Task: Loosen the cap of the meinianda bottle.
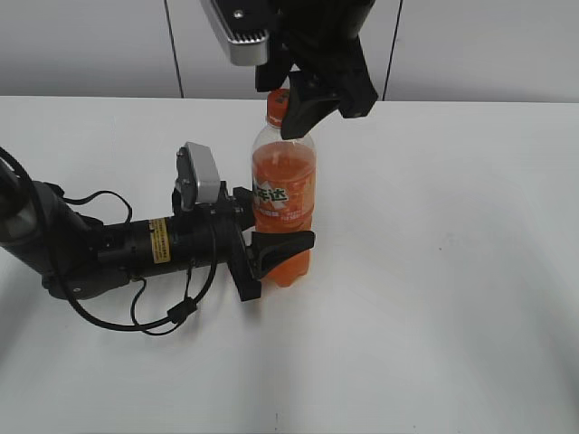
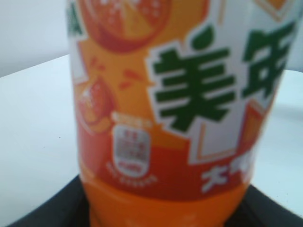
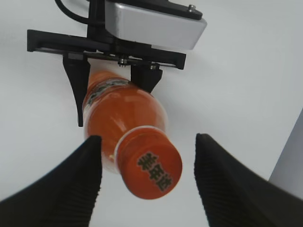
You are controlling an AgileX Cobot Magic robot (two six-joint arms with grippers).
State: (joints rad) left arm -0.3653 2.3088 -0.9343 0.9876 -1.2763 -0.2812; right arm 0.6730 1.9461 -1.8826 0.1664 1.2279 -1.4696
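The meinianda bottle [image 1: 284,194] stands upright on the white table, full of orange drink, with an orange and white label. Its label fills the left wrist view [image 2: 170,104]. My left gripper [image 1: 271,246] is shut on the bottle's lower body from the left; its black jaws show at the bottom corners of the left wrist view. The orange cap [image 1: 278,104] sits on the neck. In the right wrist view the cap [image 3: 152,169] lies between the two black fingers of my right gripper [image 3: 147,163], which is open with a gap on each side.
The white table [image 1: 452,271] spreads around the bottle. A grey panelled wall [image 1: 90,45] rises behind the far edge. The left arm's black body and cables [image 1: 118,249] lie across the table's left side.
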